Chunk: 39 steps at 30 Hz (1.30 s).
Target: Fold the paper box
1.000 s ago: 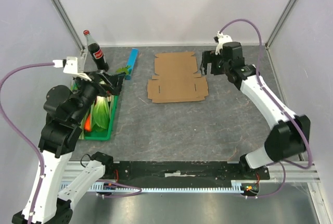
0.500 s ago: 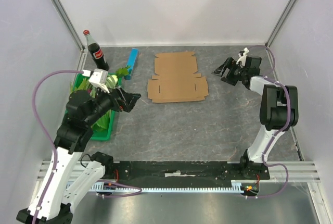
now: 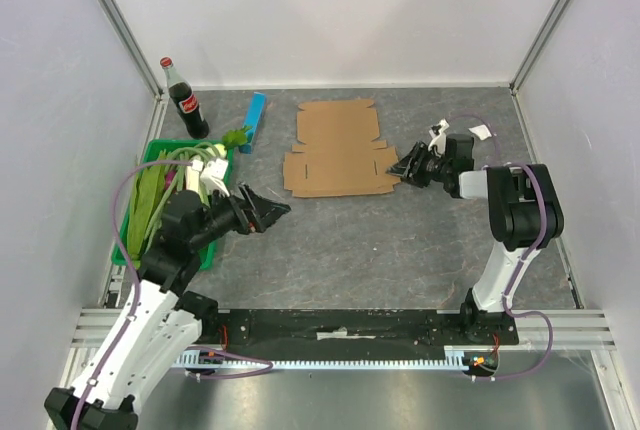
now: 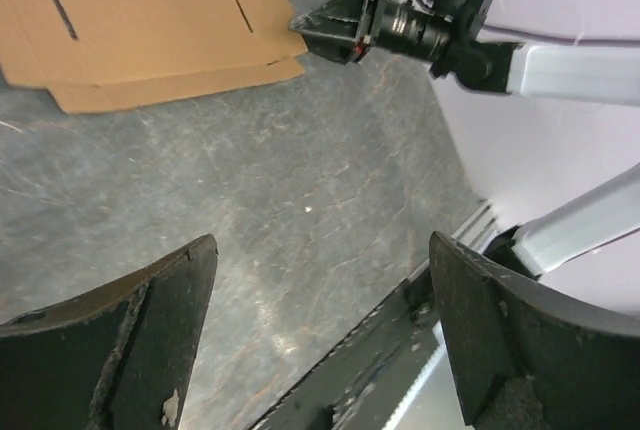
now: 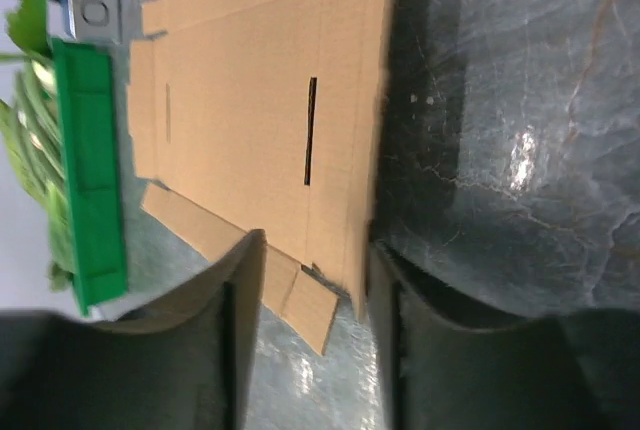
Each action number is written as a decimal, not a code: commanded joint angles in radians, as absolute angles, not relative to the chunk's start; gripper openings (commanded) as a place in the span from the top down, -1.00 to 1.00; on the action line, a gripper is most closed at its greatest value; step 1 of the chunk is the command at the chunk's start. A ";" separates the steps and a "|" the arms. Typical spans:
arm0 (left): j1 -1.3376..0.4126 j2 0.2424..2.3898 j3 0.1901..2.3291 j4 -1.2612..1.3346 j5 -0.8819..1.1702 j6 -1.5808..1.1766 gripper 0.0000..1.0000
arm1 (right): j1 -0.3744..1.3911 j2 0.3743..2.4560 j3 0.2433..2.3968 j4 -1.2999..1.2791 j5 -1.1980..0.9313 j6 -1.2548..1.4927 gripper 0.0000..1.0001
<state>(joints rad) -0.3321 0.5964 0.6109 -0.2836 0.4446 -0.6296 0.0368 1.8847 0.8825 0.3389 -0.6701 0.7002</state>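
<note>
The paper box (image 3: 340,150) lies flat on the grey table as an unfolded brown blank with flaps and slits. My right gripper (image 3: 397,172) is low at its right edge, near the front right corner. In the right wrist view the jaws (image 5: 315,250) stand apart astride that edge of the box (image 5: 250,120), one finger over the cardboard and the other beside it over the table. My left gripper (image 3: 278,210) hovers open over bare table, left of and nearer than the box. The left wrist view shows nothing within its gripper (image 4: 322,250), with the box (image 4: 130,30) and the right gripper (image 4: 330,25) beyond.
A green tray (image 3: 125,253) of leafy greens sits at the left, under the left arm. A cola bottle (image 3: 186,100) and a slim blue bar (image 3: 254,120) stand at the back left. Black rails (image 3: 340,325) run along the near edge.
The left arm has swung from over the tray toward the table's middle. The right arm has dropped low and moved to the box's right edge, its jaws narrowing.
</note>
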 commanded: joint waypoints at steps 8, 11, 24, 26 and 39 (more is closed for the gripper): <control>-0.749 0.986 0.524 0.112 -0.143 -1.235 -0.99 | 0.055 1.747 0.588 0.957 -0.640 1.211 1.00; -0.749 1.144 0.589 0.132 -0.173 -1.339 -0.99 | 0.066 1.698 0.503 1.051 -0.577 1.302 1.00; -0.746 1.449 0.643 0.353 -0.153 -1.529 -0.98 | 0.156 1.626 0.267 1.339 -0.474 1.532 1.00; -0.746 1.466 0.638 0.382 -0.146 -1.543 -0.96 | 0.169 1.612 0.253 1.348 -0.463 1.542 1.00; -0.727 1.388 0.650 0.307 -0.230 -1.243 0.38 | 0.216 1.286 0.178 0.976 -0.446 1.379 0.33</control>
